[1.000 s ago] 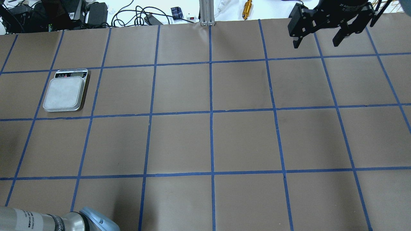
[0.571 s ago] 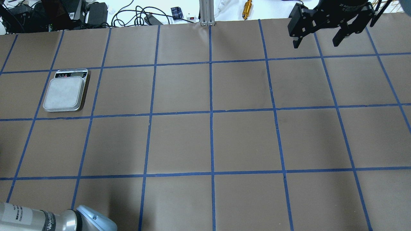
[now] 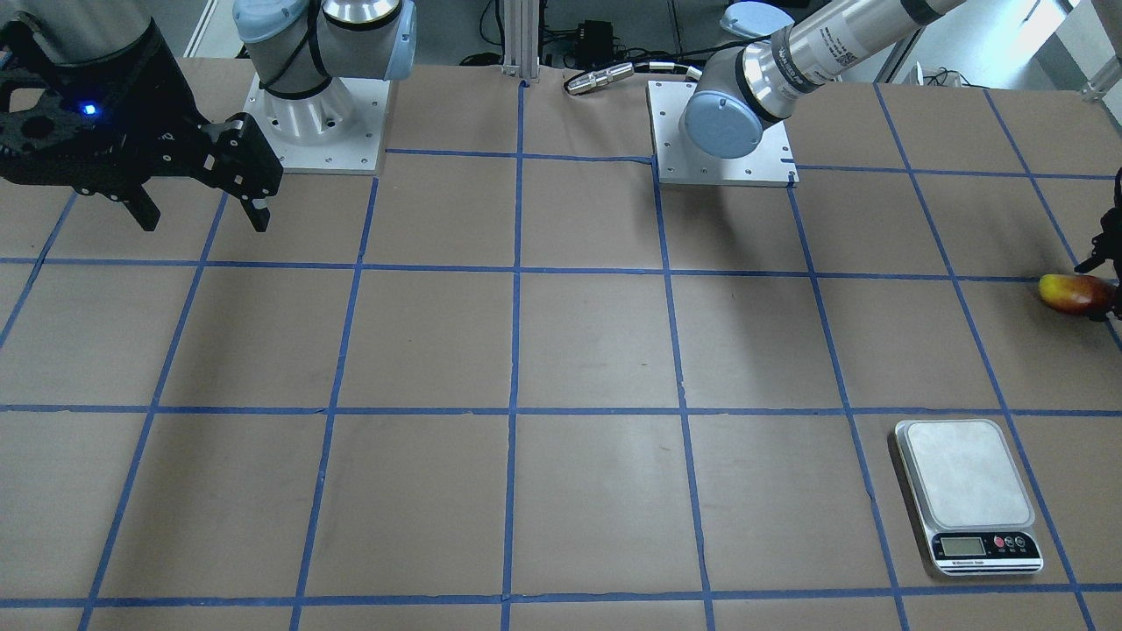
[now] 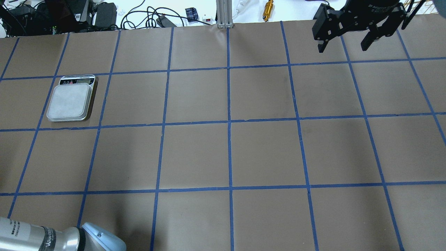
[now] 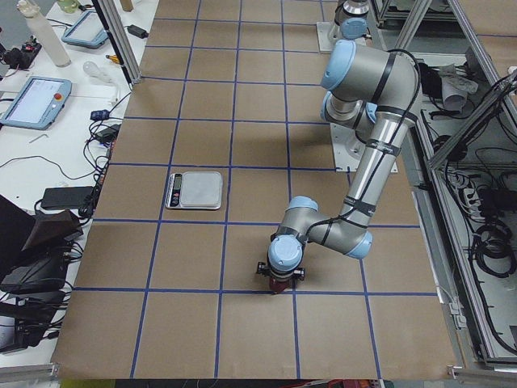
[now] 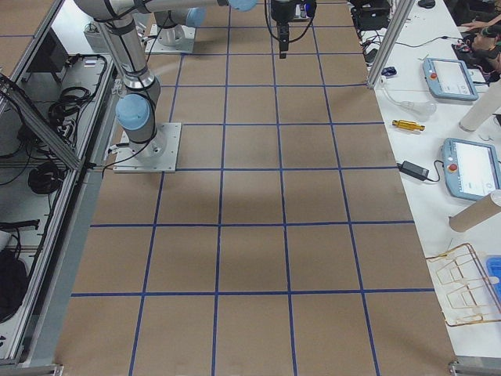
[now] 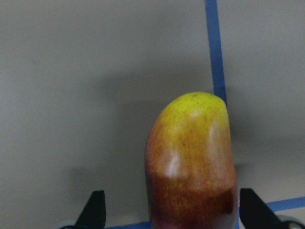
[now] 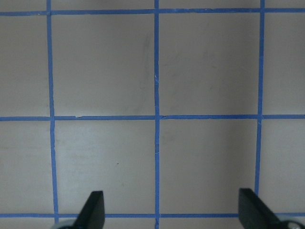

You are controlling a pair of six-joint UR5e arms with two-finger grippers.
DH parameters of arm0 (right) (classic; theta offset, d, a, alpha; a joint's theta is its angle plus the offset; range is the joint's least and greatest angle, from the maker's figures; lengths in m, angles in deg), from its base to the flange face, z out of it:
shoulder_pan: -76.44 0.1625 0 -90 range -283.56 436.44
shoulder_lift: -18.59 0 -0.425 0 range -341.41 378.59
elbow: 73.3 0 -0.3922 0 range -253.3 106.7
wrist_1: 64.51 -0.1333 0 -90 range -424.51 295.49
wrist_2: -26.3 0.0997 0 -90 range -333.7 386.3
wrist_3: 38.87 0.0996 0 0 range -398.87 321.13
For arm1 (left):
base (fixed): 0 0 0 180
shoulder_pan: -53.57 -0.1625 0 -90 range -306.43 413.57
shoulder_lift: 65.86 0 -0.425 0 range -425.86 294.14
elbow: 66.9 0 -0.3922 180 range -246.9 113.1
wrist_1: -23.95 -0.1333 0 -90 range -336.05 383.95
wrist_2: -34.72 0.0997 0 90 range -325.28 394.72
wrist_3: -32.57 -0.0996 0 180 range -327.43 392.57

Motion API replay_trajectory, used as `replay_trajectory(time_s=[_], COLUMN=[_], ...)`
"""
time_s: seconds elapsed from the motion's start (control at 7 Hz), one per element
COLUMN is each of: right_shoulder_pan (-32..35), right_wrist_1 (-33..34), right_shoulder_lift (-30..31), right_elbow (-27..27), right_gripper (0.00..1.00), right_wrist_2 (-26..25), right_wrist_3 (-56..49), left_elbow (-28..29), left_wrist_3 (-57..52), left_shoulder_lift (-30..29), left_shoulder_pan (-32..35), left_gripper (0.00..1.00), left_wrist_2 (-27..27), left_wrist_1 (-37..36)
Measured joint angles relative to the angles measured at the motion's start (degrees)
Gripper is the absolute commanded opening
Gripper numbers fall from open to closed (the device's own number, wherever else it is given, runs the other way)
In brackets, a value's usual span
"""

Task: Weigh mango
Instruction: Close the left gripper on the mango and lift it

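The mango (image 7: 190,162), yellow at its far end and red near the camera, lies on the brown paper between my left gripper's (image 7: 174,212) open fingers, which stand wide on either side without touching it. It also shows at the right edge of the front view (image 3: 1074,294), and in the left side view (image 5: 279,284) under the left gripper (image 5: 279,275). The scale (image 4: 69,101) (image 3: 964,473) (image 5: 198,190) has a bare platform. My right gripper (image 4: 343,47) (image 3: 202,206) (image 8: 174,212) hangs open and empty above the far right of the table.
Blue tape lines (image 4: 229,122) divide the brown table into squares. Both arm bases (image 3: 311,123) stand on white plates at the robot's edge. Cables, a gold cylinder (image 4: 268,9) and tablets (image 6: 450,78) lie beyond the far edge.
The left arm's link at the bottom left of the overhead view has slid a little up and left. The right gripper has stayed almost still.
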Motion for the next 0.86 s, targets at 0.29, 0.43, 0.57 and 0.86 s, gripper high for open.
replay_trajectory(time_s=[0.29,0.43,0.57,0.86], right_shoulder_pan=[-0.02,-0.05,-0.06,-0.03], right_wrist_1=[0.0,0.0,0.0,0.0], right_shoulder_lift=[0.01,0.0,-0.02,0.0], right_elbow=[0.0,0.0,0.0,0.0], right_gripper=[1.0,1.0,1.0,1.0], right_wrist_2=[0.0,0.02,0.05,0.03], right_wrist_3=[0.0,0.0,0.0,0.0], left_elbow=[-0.2,-0.11,0.13,1.12], left_wrist_3=[-0.21,-0.14,0.45,7.07], left_shoulder_lift=[-0.42,-0.38,0.12,2.13], left_shoulder_pan=[-0.3,-0.32,-0.25,1.54], left_gripper=[0.1,0.0,0.0,0.0], left_wrist_2=[-0.22,-0.24,-0.33,-1.24], left_wrist_1=[0.0,0.03,0.01,0.99])
